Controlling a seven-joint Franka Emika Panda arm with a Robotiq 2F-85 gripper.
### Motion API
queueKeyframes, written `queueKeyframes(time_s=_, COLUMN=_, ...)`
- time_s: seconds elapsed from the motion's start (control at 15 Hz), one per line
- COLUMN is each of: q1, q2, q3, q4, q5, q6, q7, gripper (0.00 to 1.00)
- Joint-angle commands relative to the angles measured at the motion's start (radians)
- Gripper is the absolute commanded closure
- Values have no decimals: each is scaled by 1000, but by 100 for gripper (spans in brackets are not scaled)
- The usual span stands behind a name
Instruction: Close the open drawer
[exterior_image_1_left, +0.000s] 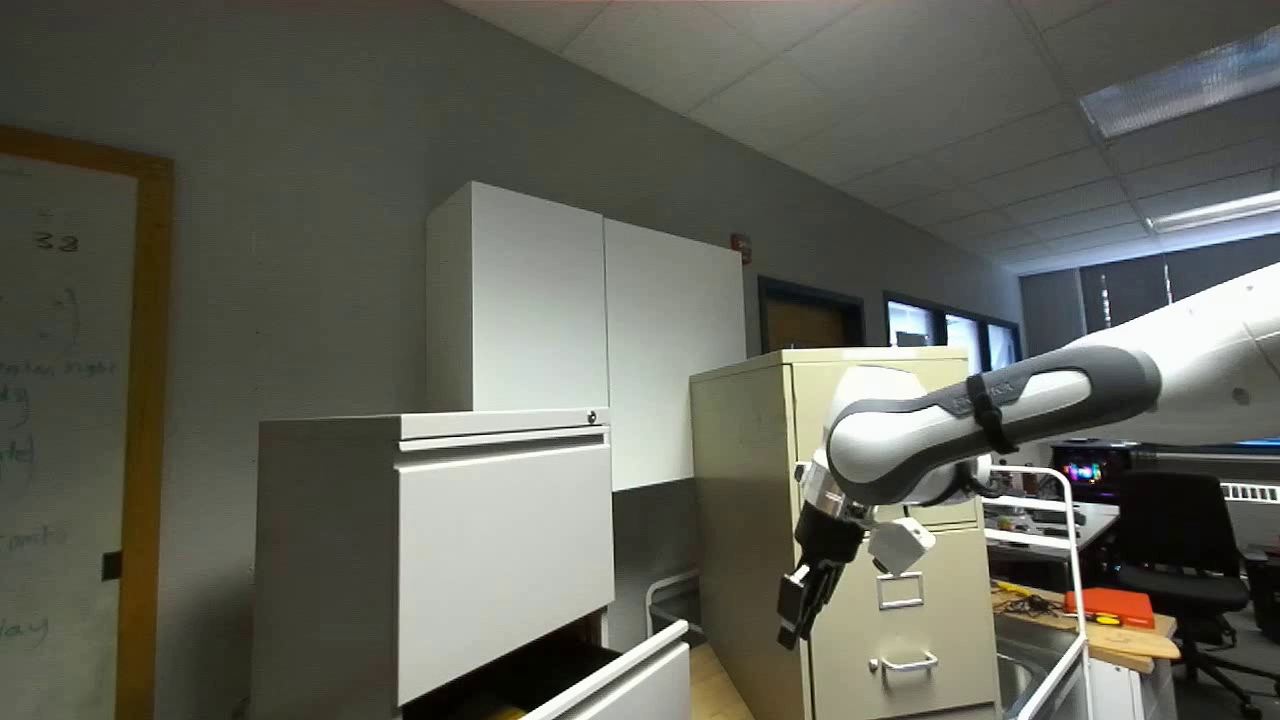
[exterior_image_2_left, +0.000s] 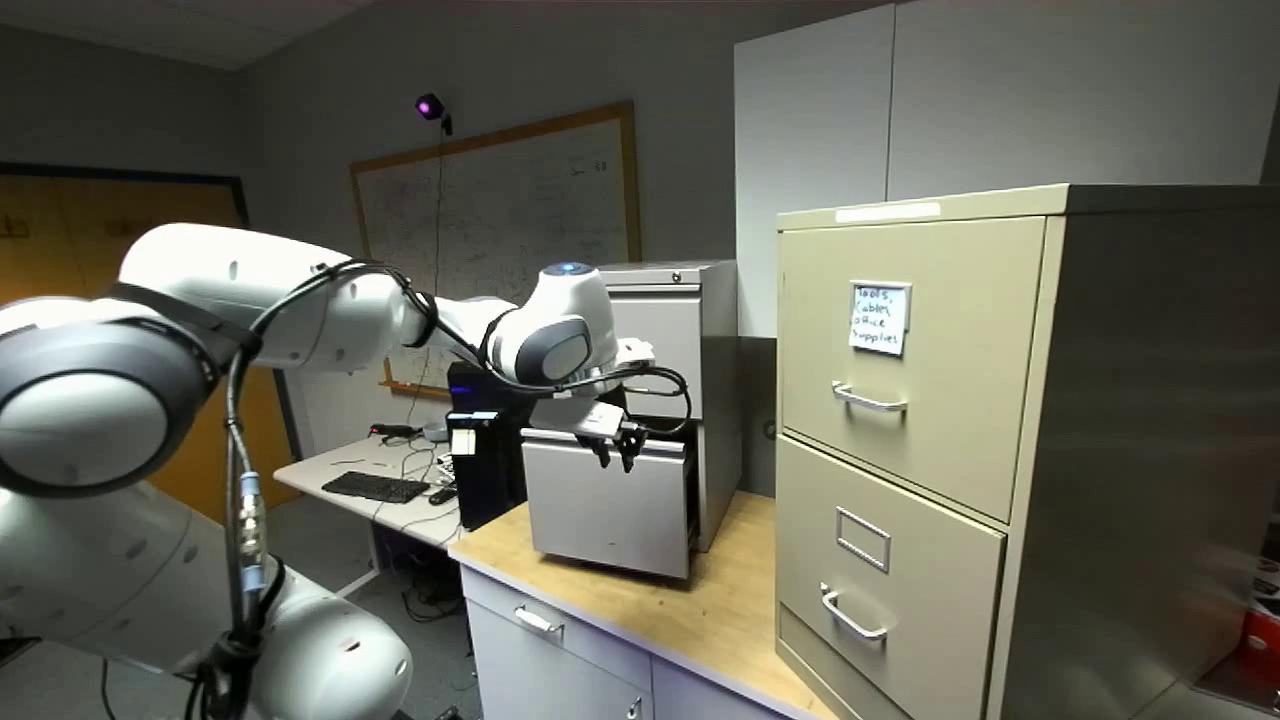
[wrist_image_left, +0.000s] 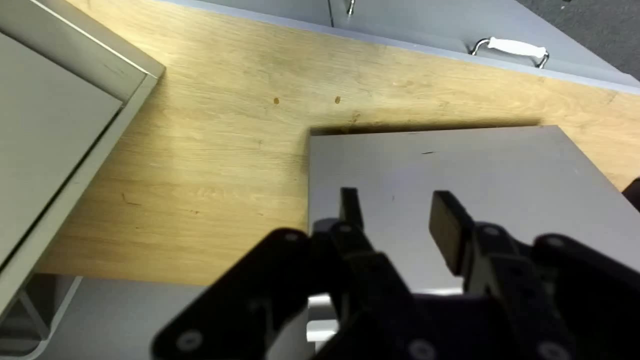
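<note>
One open drawer (exterior_image_2_left: 565, 500), wide, low, in grey-white metal, stands out from the bottom of the grey cabinet (exterior_image_2_left: 722, 380) on the wooden counter (exterior_image_2_left: 690, 625). In an exterior view I have it just below mid-frame, its front (exterior_image_2_left: 615, 525) turned toward the camera, its long axis running left to right with a slight dip rightward. In an exterior view its straight top rim (exterior_image_1_left: 635, 656) climbs from bottom centre toward the right, the front facing lower right.

My gripper (exterior_image_2_left: 616, 460) hangs in front of the drawer's upper part. In an exterior view I can see a gap between them: the gripper (exterior_image_1_left: 803, 615) sits right of the rim's raised end, with the beige cabinet (exterior_image_1_left: 745, 560) behind it. On the wrist view the drawer's front (wrist_image_left: 425, 170) fills the lower right, beyond my two fingers (wrist_image_left: 446, 232), which are spread apart.

The drawer's dark inside (exterior_image_1_left: 545, 665) shows to me in an exterior view, with something yellow (exterior_image_1_left: 497, 710) at the bottom edge; the wrist view gives me its outer face instead. A keyboard (exterior_image_2_left: 375, 487), left of centre in an exterior view, is likewise outside the wrist view.
</note>
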Motion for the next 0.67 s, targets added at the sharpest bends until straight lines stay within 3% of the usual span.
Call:
queueKeyframes(time_s=0.0, q1=12, q2=137, q3=39, q4=60, q5=77, q6=66, q7=64, gripper=87)
queueKeyframes(time_s=0.13, q1=12, q2=189, q3=59, q4=75, q5=113, q6=117, q7=98, gripper=99)
queueKeyframes(time_s=0.6, q1=11, q2=350, q3=122, q4=153, q5=250, q6=247, q7=238, gripper=100)
